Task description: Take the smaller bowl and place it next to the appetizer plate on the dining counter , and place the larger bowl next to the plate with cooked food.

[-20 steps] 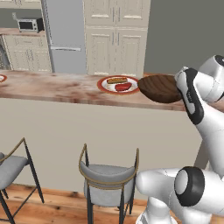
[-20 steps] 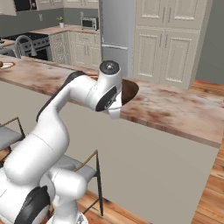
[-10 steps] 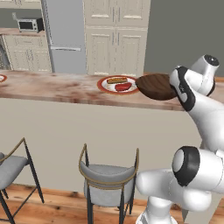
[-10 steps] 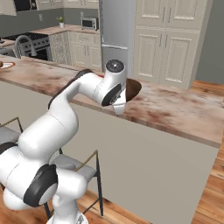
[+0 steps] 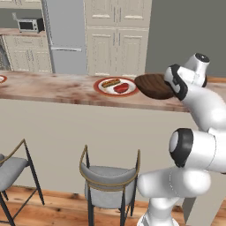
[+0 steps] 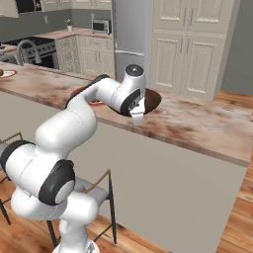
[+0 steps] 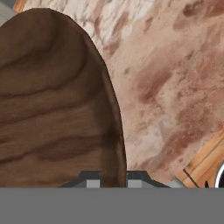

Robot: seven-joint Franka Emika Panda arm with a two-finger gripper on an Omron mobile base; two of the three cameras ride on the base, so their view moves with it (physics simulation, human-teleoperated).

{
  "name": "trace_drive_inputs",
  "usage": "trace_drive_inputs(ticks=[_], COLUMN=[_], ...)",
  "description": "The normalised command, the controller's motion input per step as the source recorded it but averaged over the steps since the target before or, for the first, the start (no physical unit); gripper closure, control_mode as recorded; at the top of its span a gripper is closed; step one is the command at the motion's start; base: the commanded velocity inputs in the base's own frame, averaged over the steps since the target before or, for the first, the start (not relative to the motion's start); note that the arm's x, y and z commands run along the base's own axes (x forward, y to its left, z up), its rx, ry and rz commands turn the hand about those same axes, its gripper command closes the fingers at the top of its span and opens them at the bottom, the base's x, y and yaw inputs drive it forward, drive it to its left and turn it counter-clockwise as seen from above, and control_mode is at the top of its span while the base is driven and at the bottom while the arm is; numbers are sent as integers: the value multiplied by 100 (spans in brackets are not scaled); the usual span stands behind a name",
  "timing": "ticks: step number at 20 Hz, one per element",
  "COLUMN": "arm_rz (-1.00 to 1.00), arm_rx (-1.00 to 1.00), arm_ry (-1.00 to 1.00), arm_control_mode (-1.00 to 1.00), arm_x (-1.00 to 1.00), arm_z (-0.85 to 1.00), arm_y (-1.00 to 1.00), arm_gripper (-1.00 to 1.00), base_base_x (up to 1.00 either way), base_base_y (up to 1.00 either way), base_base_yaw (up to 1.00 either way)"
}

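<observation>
Wooden bowl up over the dining counter, pinched by its rim

The gripper is clamped tight on the rim of the larger bowl, holding it tilted just above the dining counter, right beside the plate with cooked food. That plate sits mid-counter toward the far edge, and the bowl's on its right in the left base view.

wood-grained larger bowl (matt), veined marble dining counter
</observation>
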Motion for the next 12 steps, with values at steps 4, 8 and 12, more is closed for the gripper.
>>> trace_drive_inputs(ticks=[4, 8, 12], arm_rz=[0, 0, 0], arm_rx=[-1, 0, 0], arm_ry=[1, -7, 0], arm_control_mode=[-100, -100, -100], arm_x=[1, -44, -61], arm_z=[15, 97, 78], arm_y=[0, 0, 0], arm_gripper=[-100, -100, -100], base_base_x=[0, 0, 0], base_base_y=[0, 0, 0], base_base_yaw=[0, 0, 0])
